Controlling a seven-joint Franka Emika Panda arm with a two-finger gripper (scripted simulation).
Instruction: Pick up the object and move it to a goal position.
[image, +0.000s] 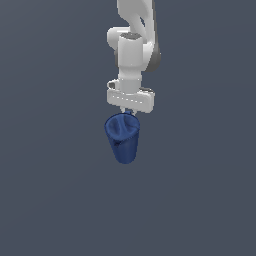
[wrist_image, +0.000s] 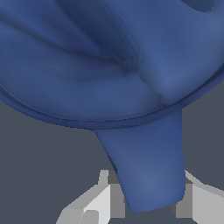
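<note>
Blue is most of what I get on the wrist view: the cup (wrist_image: 109, 65) fills most of the picture, its folded inner surface and wide rim right up against the lens. From the exterior view, the cup (image: 122, 137) hangs just beneath the gripper (image: 130, 111), rim up and tipped toward the camera, narrowing to its rounded base. Nothing under it; it looks to be off the ground, carried in the air, though this flat grey backdrop gives me no floor line to check that against.

I read the grip as a pinch on the handle, which would explain the tilt: held there, the body swings off to one side. On the wrist view the fingers (wrist_image: 98, 199) stand on either side of a blue strip of the cup, close against it, so I call them pressed onto the cup, not spread.

Room is generous. No other thing shows anywhere around the arm (image: 132, 50), to the exterior view's left or right, so I judge any heading free. No goal marker shows in either view. My one worry is that handle hold; a sharp move could rock the cup loose.
</note>
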